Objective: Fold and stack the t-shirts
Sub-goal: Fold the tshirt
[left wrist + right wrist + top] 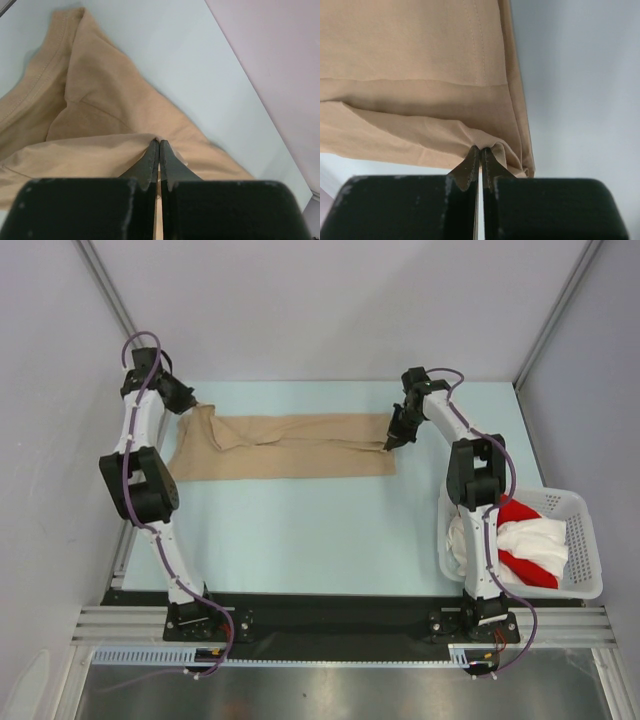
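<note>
Perhaps three t-shirts (290,447); one basket (592,560).

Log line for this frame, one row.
phase: folding beige t-shirt | left gripper: shut on its left end | right gripper: shut on its right end | basket: red and white t-shirts inside

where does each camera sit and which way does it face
top external: fixed above, behind the arm bases, looking down on the pale blue table, flat beige-tan cloth t-shirt and white plastic lattice basket; both arms show.
left wrist: on the left arm, looking along its shut jaws at the shirt's collar end.
right wrist: on the right arm, looking along its shut jaws at the shirt's hemmed end.
shared: all three see the t-shirt; each wrist view shows its jaws pinching it.
</note>
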`<move>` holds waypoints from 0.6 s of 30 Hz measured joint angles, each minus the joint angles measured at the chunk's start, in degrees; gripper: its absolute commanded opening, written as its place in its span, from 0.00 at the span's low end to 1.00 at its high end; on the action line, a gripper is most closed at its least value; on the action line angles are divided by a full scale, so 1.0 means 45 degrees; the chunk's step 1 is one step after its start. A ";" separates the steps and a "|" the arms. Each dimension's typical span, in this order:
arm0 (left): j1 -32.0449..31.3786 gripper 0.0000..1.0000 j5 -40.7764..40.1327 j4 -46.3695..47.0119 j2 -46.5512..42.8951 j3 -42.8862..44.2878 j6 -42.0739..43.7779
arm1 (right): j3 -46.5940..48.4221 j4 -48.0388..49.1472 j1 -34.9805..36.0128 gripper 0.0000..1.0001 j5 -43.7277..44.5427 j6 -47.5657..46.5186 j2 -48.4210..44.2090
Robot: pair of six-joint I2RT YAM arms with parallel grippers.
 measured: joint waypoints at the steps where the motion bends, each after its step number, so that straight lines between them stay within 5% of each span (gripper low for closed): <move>1: -0.0005 0.00 0.0024 -0.0010 0.0092 0.0126 -0.0029 | 0.0097 -0.0005 -0.0015 0.00 0.0000 0.0015 0.0063; 18: -0.0029 0.00 0.0437 0.0364 0.1020 0.1001 -0.0563 | 0.0199 0.0121 -0.0151 0.00 0.0000 0.0607 0.0321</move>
